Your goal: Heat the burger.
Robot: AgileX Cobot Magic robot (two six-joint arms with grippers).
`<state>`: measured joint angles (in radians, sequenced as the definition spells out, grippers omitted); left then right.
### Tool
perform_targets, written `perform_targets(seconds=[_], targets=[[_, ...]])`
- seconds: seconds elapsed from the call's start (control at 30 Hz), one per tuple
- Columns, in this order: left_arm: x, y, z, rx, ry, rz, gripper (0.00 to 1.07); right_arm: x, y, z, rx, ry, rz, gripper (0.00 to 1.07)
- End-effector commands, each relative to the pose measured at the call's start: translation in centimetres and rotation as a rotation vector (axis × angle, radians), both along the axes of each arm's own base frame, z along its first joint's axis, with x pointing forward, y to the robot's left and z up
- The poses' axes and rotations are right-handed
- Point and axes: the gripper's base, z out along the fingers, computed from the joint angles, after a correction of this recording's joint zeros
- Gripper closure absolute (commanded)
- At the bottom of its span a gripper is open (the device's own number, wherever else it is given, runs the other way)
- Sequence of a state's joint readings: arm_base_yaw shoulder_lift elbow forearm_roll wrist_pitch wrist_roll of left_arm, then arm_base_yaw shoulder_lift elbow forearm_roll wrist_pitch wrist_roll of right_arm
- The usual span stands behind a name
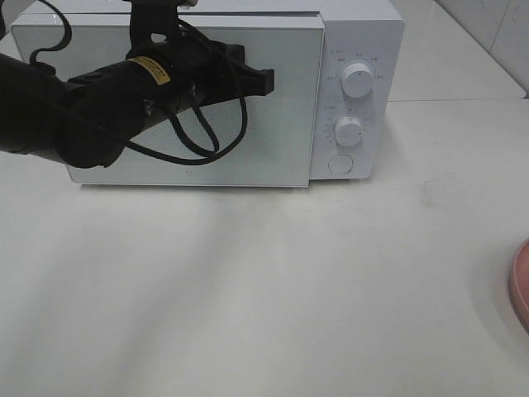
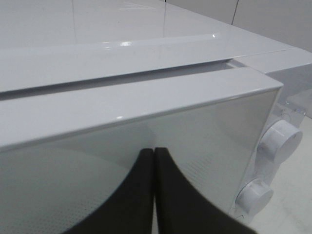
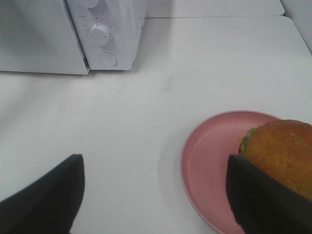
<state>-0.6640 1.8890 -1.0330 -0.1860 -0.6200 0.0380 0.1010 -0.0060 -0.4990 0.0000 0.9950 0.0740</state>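
Note:
The burger, golden-brown bun over green lettuce, sits on a round pink plate in the right wrist view. My right gripper hangs open above the table, its right finger in front of the burger's near side without holding it. Only the plate's rim shows at the right edge of the exterior view. My left gripper is shut and empty, its fingertips pressed together against the upper part of the white microwave's glass door. A narrow gap runs along the door's top edge.
The microwave stands at the back of the white table, with two dials and a round button on its right panel. The left arm's black body and cable cross the door front.

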Motion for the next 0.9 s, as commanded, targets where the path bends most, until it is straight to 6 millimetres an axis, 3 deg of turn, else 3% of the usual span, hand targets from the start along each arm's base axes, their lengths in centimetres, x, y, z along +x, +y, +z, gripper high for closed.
perform_targets(seconds=[0.03,0.33,0.6,0.67,0.73,0.77,0.83,0.87,0.9], targets=[[1.5,0.2,0.7,-0.054,-0.022,0.072,1.07,-0.4,0.0,-0.1,-0.002,-0.023,-0.006,0.31],[2.5,0.0,0.5,-0.044,-0.015,0.123,1.07,-0.4,0.0,-0.1,-0.002,-0.023,-0.006,0.31],[0.0,-0.8,2.2,0.059,0.158,-0.003,1.07,-0.4,0.0,-0.1,-0.002,-0.023,-0.006,0.31],[-0.9,-0.8,2.8,0.084,0.219,-0.038,1.02,-0.4,0.0,-0.1,-0.002,-0.023,-0.006,0.31],[-2.1,-0.6,3.6,0.126,0.311,-0.086,0.82,-0.4,0.0,-0.1,-0.002,-0.023,-0.006,0.31],[-2.1,-0.6,3.6,0.126,0.311,-0.086,0.82,-0.4,0.0,-0.1,-0.002,-0.023,-0.006,0.31],[-3.8,0.0,4.6,0.182,0.432,-0.144,0.25,-0.4,0.0,-0.1,-0.002,-0.023,-0.006,0.31],[-3.8,0.0,4.6,0.182,0.432,-0.144,0.25,-0.4,0.0,-0.1,-0.002,-0.023,-0.006,0.31],[-4.4,0.2,4.8,0.204,0.467,-0.163,0.11,-0.4,0.0,-0.1,-0.002,-0.023,-0.006,0.31]])
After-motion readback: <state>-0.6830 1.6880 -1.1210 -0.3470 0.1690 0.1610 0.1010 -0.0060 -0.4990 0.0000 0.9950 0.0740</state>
